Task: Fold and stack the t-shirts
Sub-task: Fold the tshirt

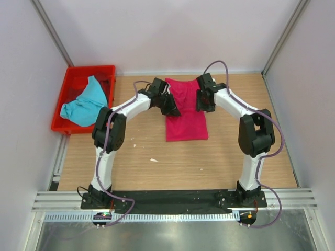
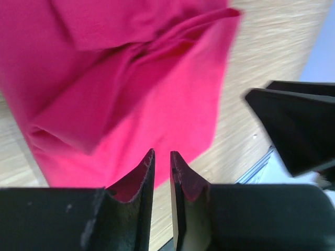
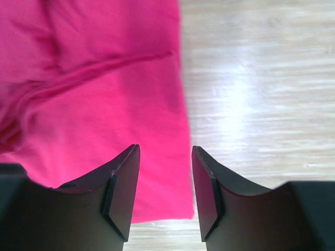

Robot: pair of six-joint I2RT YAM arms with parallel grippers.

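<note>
Where fingers (image 3: 123,188) hang, pink shirt (image 1: 186,123) lies beneath

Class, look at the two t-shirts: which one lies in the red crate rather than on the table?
The turquoise-blue t-shirt, crumpled inside the red crate; the magenta-pink t-shirt lies out on the wooden table instead.
</note>
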